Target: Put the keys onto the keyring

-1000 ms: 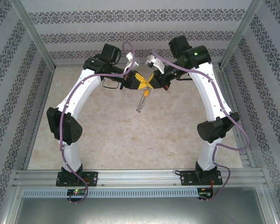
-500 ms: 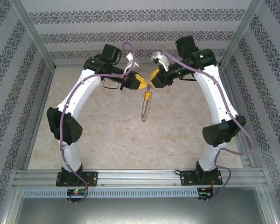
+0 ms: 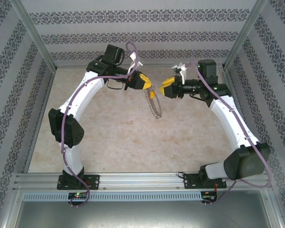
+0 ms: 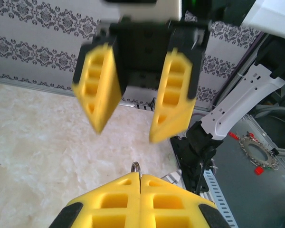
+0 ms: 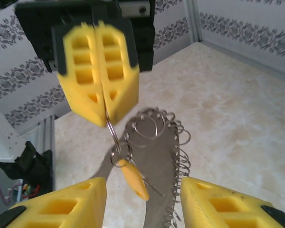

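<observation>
Table is bare marble-look; both arms arch up over its far half, left arm and right arm facing each other in mid-air. Your left gripper is clamped tight, yellow fingers pressed together on a thin wire loop at the top of the keyring. Your right gripper is spread wide with nothing between its fingers; it sits level with the left one, just beside the ring's top and apart from it. Keyring hangs clear of the table under the left fingertips, tilted down toward the right arm's side, small silvery wire rings fringing its edge. Yellow tag dangles from a small loop beside the ring's upper edge; you can't tell from these views whether that loop is threaded on the big ring.
</observation>
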Controlling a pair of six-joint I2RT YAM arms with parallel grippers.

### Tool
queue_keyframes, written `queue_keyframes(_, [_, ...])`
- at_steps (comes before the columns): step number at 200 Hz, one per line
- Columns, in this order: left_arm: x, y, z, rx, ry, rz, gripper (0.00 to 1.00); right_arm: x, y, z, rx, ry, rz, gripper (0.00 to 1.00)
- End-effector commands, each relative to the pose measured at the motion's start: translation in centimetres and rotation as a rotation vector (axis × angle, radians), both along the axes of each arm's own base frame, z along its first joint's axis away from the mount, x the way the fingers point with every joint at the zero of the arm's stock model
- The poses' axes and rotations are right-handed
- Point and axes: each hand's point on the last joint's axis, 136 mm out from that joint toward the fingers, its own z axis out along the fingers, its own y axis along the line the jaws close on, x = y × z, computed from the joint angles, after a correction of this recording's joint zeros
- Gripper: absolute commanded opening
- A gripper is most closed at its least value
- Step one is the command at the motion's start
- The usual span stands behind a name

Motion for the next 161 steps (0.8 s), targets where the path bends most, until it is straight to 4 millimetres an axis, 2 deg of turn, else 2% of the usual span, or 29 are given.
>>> queue_keyframes(1, [-1.4,0.0,3.3,-0.073,-0.066,-0.038,0.00,-0.7,1.2,1.2,0.077,-0.046,0.074,0.45])
queue_keyframes(32, [-1.6,0.0,3.8,-0.079,-0.073,-0.038,0.00,-0.8,1.7,0.3,0.082,-0.014,0.100,0.45])
queue_keyframes(84, [-1.5,-0.1,4.3,-0.090,-0.084,-0.033,0.00,-1.9,3.7,-0.1,0.080,0.002,0.180,0.44])
queue_keyframes(132, [-1.6,-0.2,4.4,-0.093,-0.084,-0.034,0.00,-1.8,4.7,-0.2,0.081,0.007,0.206,0.19])
queue_keyframes(161, [-1.6,-0.3,4.4,-0.096,-0.084,-0.036,0.00,-1.6,5.0,0.1,0.084,0.000,0.208,0.16])
